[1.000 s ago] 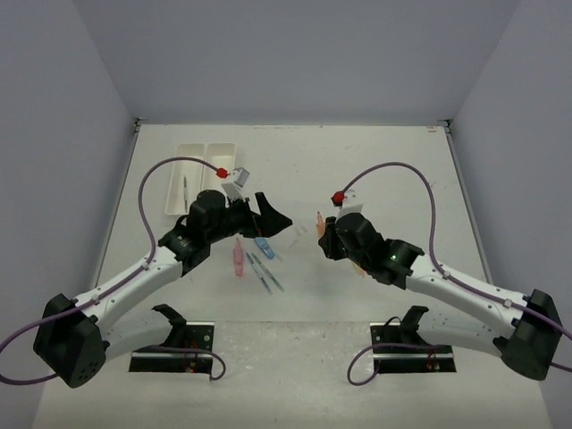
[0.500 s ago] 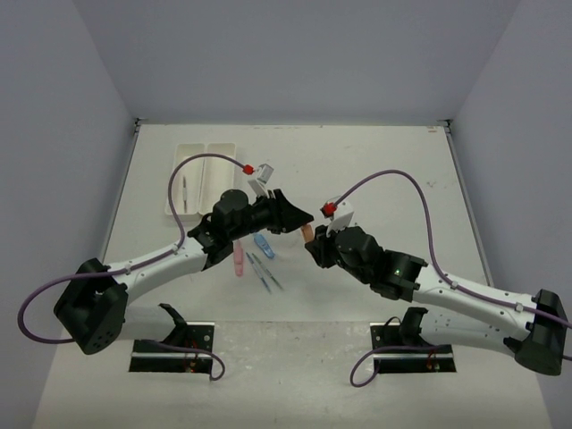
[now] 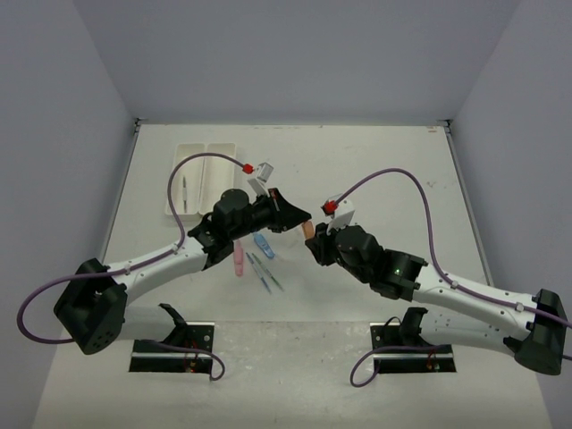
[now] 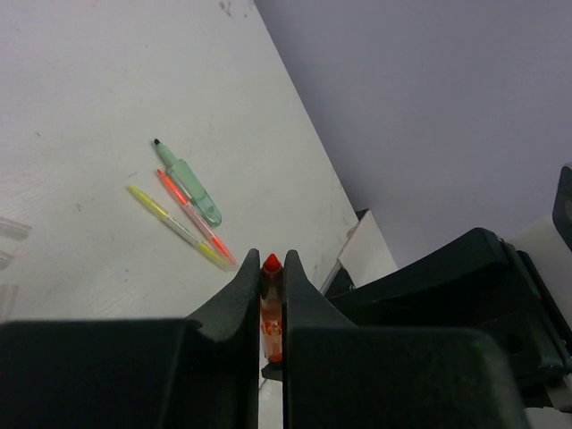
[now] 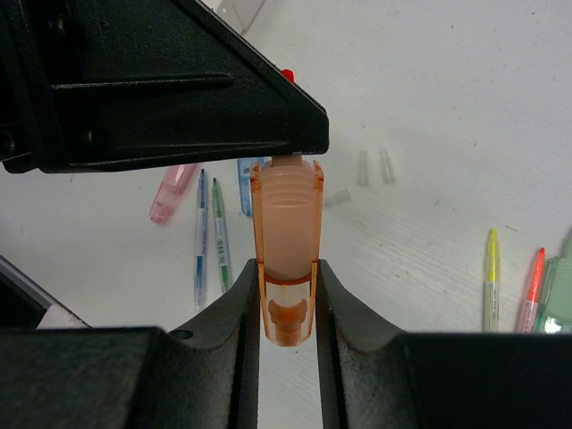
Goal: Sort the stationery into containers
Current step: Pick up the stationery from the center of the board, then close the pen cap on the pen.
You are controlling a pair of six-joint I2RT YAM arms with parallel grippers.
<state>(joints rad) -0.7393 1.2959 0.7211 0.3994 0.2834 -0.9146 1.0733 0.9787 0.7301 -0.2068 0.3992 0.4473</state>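
The stubby orange marker (image 5: 286, 237) is glossy translucent plastic, finely ribbed round its upper barrel, and the pink piece (image 5: 170, 195) on the table (image 5: 429, 107) has the same clear shine. The left gripper (image 4: 271, 268) and right gripper (image 5: 286, 286) are matt black plastic, faintly grainy. The table is matt white and lightly scuffed; the trays (image 3: 221, 159) are smooth white plastic.

Left gripper (image 4: 271, 266) and right gripper (image 5: 287, 279) are locked tip-to-tip on the orange piece (image 5: 286, 210), blocking mid-table; pens (image 3: 266, 271) crowd under left arm; trays (image 3: 219, 164) reachable, far-right table open.
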